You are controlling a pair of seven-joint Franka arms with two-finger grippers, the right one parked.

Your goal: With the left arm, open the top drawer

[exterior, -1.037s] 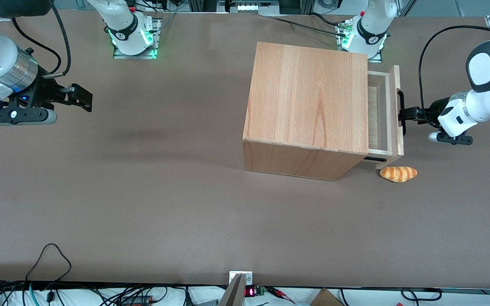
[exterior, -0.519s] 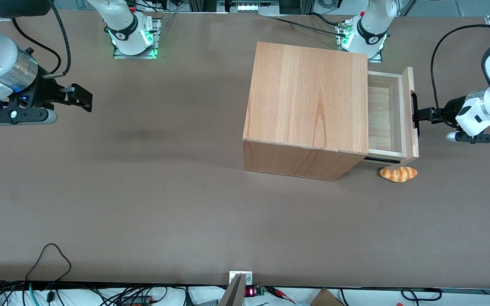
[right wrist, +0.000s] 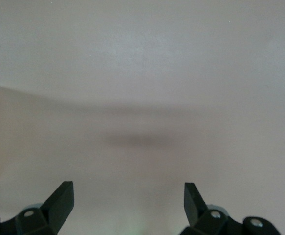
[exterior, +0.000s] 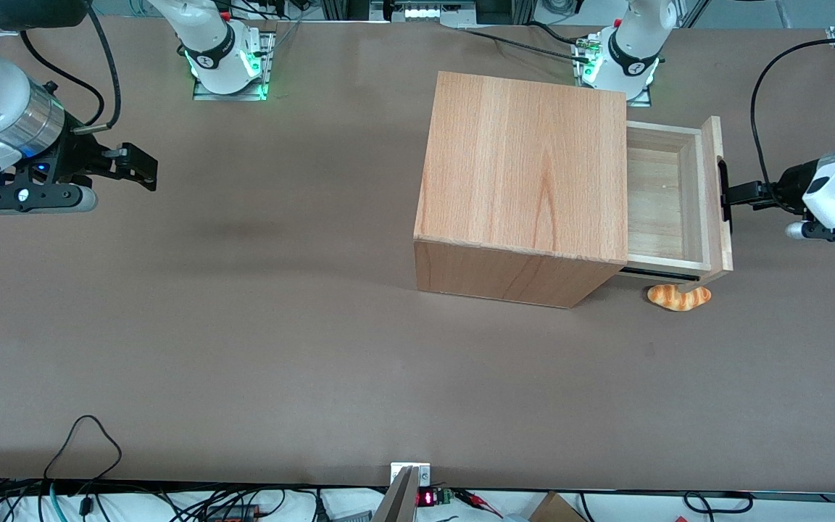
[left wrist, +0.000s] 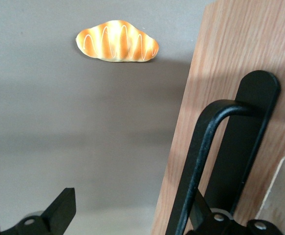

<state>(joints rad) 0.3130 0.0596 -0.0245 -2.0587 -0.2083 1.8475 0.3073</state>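
The top drawer (exterior: 686,138) stands pulled partly out of the wooden cabinet (exterior: 526,174), showing its pale inner boards. On its front panel (left wrist: 230,58) is a black bar handle (exterior: 723,193) (left wrist: 206,161). My left arm's gripper (exterior: 735,194) (left wrist: 132,203) is at that handle, in front of the drawer. It is open: one finger is hooked under the handle bar against the panel, and the other finger (left wrist: 64,208) hangs free over the table. The white wrist (exterior: 827,196) trails toward the working arm's end of the table.
A striped toy croissant (exterior: 678,296) (left wrist: 117,41) lies on the brown table (exterior: 243,326) below the drawer's corner nearest the front camera. The arm bases (exterior: 617,61) stand along the table edge farthest from that camera.
The drawer has slid further out of the cabinet, toward the working arm's end. The gripper and wrist moved the same way with the handle. The croissant stayed put.
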